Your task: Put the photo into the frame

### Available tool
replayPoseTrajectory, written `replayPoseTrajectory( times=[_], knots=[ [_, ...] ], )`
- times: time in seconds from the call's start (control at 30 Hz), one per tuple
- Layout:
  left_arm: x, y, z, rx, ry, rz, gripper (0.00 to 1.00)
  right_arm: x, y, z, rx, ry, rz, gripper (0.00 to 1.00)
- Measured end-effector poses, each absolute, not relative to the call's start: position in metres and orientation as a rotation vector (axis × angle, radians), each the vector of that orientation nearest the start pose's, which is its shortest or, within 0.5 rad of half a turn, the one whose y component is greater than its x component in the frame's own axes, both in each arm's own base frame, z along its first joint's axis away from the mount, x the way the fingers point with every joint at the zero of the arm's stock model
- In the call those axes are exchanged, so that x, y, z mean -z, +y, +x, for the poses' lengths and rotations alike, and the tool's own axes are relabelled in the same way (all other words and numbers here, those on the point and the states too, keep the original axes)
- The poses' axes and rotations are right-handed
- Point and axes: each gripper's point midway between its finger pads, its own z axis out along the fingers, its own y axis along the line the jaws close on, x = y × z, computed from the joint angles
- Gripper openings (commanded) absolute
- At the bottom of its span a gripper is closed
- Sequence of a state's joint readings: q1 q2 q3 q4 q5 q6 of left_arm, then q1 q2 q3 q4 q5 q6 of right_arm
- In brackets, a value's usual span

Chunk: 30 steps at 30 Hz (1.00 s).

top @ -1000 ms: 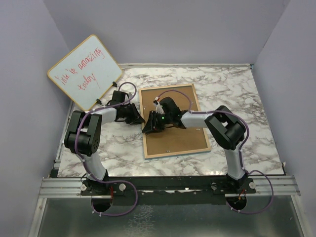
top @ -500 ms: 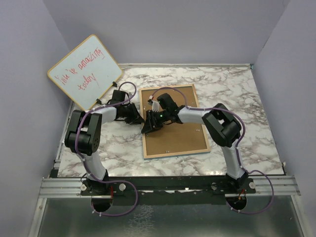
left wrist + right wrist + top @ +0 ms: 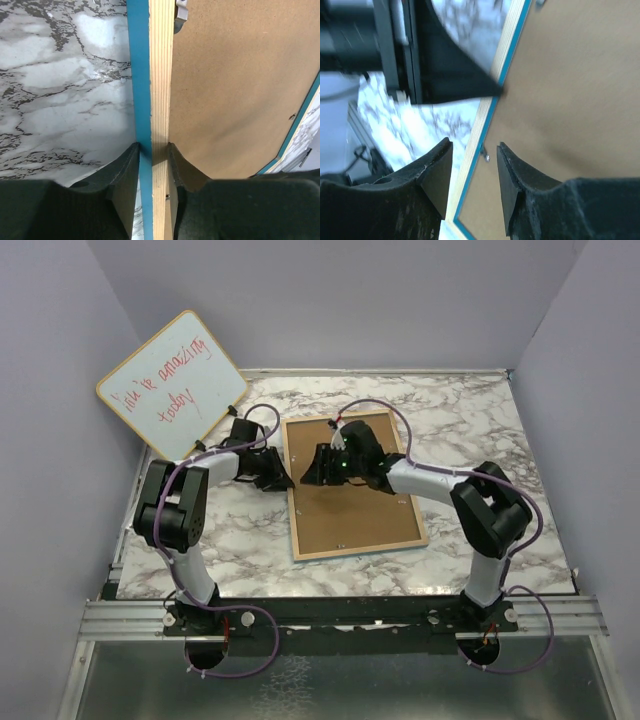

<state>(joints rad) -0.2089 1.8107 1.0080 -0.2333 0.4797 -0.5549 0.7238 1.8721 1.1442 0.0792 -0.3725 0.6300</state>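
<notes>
Marble tabletop (image 3: pixel 480 440), centre: left gripper (image 3: pixel 152 147) clamps rail of thin blue-and-pale-wood rectangular frame (image 3: pixel 150 75); right gripper (image 3: pixel 474 150) gapes empty; advise holding it flat.

From above, my right fingers (image 3: pixel 313 472) cover part of the back of the frame (image 3: pixel 360 548), whose front lies face down, unseen. My left wrist view cuts the frame off top and bottom. My right wrist view blurs the surface (image 3: pixel 420 125) and my left arm (image 3: pixel 395 45).
</notes>
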Motion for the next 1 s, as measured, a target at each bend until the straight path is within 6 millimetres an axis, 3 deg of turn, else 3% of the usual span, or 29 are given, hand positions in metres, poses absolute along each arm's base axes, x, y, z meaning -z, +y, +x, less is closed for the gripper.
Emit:
replayPoseTrajectory(
  times=[0.13,0.23,0.43,0.57,0.67,0.83,1.0],
  knots=[
    [-0.031,-0.176,0.354,0.870,2.678,-0.267,0.42,-0.109,0.375,0.349,-1.094,2.295,-0.252,0.45],
    [-0.033,-0.172,0.364,0.830,2.657,-0.260,0.42,-0.120,0.379,0.389,-1.089,2.247,-0.206,0.44],
    [-0.033,-0.169,0.373,0.816,2.648,-0.257,0.20,-0.121,0.399,0.430,-1.107,2.234,-0.173,0.41],
    [-0.034,-0.173,0.375,0.844,2.651,-0.243,0.13,-0.109,0.407,0.440,-1.114,2.282,-0.149,0.36],
    [-0.034,-0.174,0.374,0.862,2.655,-0.243,0.07,-0.095,0.411,0.440,-1.127,2.333,-0.135,0.25],
    [-0.033,-0.174,0.374,0.873,2.656,-0.246,0.04,-0.065,0.408,0.432,-1.110,2.448,-0.087,0.24],
    [-0.033,-0.174,0.374,0.879,2.658,-0.247,0.04,-0.047,0.406,0.424,-1.103,2.513,-0.061,0.24]
  ],
)
